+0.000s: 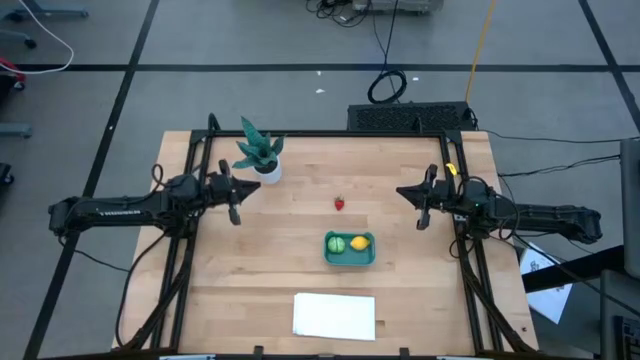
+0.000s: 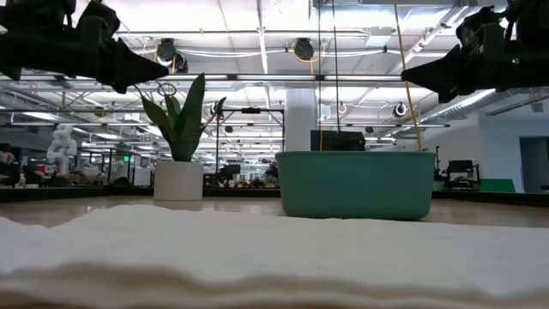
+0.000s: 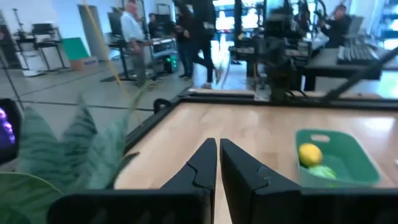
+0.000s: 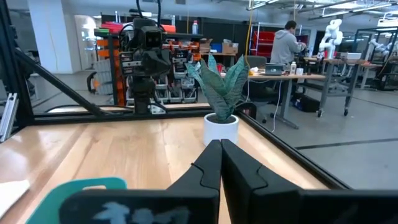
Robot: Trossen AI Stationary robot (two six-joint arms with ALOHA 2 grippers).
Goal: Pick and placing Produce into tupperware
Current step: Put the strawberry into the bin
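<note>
1. High view: small shallow rectangular teal-blue plastic container (image 1: 350,249) sits near the middle of the light wooden surface (image 1: 400,300); a round green toy fruit (image 1: 336,243) and a yellow lemon-like toy (image 1: 360,242) lie inside it, side by side.
2. One small red strawberry-like toy (image 1: 340,203) lies on the bare wood, apart from the container, on its far side.
3. My left claw (image 1: 236,212) hangs above the surface near a potted green plant in a white pot (image 1: 262,156), fingers pressed together, nothing between them.
4. My right claw (image 1: 421,217) hangs opposite, likewise pressed together and empty.
5. Step in hand, as I judge it: two pieces placed, one remaining.
6. Next move calls for spreading one claw and lowering it over the strawberry.
</note>
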